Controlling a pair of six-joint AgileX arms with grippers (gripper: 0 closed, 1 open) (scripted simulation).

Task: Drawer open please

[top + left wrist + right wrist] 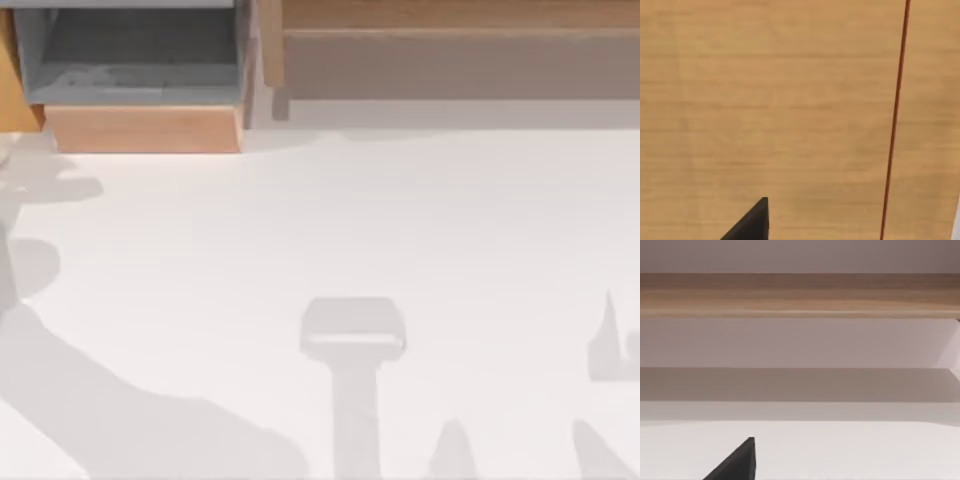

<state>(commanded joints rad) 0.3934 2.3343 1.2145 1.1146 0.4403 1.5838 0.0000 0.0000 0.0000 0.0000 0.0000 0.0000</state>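
Top view shows the drawer (140, 75) at the far left of the table (330, 220), below an open compartment with a grey floor, with the light-brown front panel (145, 128) toward the near side. Beside it stands the long wooden shelf (450, 50). In the left wrist view, one dark fingertip (752, 224) of the left gripper is close before a wooden face (780, 110), probably to work on the drawer. For both grippers I cannot tell whether the fingers are apart or together. The right fingertip (737, 462) faces the shelf, well apart.
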